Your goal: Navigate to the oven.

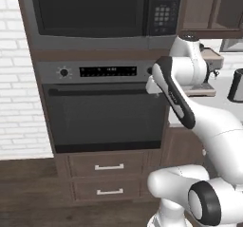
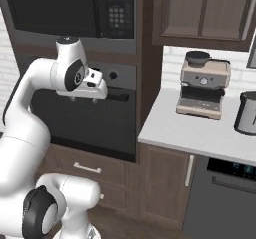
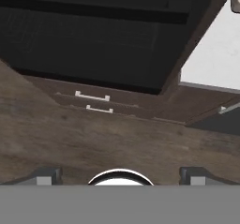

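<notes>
Kitchen wall of dark wood cabinetry (image 1: 47, 55) | built-in dark-glass oven (image 1: 104, 121) with bar handle faces robot | two-finger gripper (image 3: 119, 176) above plank floor (image 3: 93, 143), jaws spread

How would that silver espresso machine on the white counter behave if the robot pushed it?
The boxy silver espresso machine looks metal, so it is probably heavy and stiff. Its broad base sits flat on the white counter, so it would likely slide, not tip. The dark hopper on top might rattle.

A home kitchen; built-in oven (image 1: 104, 112), microwave (image 1: 99, 10), espresso machine (image 2: 202, 85) on a counter (image 2: 200, 133).
</notes>
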Motion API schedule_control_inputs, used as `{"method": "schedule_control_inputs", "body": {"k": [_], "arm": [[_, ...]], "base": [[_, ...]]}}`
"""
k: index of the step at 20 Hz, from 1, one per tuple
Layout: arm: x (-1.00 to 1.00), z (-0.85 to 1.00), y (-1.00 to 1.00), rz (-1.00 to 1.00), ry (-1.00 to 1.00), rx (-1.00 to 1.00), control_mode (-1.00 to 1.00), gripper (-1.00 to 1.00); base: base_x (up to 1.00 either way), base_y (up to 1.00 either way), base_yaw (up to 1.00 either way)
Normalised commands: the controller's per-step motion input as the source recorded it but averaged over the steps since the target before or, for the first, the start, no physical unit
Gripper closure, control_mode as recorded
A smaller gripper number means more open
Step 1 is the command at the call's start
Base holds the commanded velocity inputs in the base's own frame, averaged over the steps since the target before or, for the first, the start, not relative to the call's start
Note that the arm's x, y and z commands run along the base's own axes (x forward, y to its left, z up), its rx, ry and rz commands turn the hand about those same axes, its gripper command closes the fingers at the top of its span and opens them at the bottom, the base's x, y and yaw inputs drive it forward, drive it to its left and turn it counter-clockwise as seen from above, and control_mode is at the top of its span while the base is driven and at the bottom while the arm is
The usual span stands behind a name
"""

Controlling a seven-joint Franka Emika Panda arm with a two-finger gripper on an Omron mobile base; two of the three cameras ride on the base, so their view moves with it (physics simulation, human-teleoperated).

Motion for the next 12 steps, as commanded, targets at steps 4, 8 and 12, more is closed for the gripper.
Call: {"method": "schedule_control_inputs", "body": {"k": [4,8,12], "arm": [[0.0,0.0,0.0,0.0,0.0,0.0,1.0,-1.0],[0.0,0.0,0.0,0.0,0.0,0.0,1.0,-1.0],[0.0,0.0,0.0,0.0,0.0,0.0,1.0,-1.0]], "base": [[0.42,0.42,0.0],[0.03,0.14,0.0],[0.07,0.07,0.0]]}}
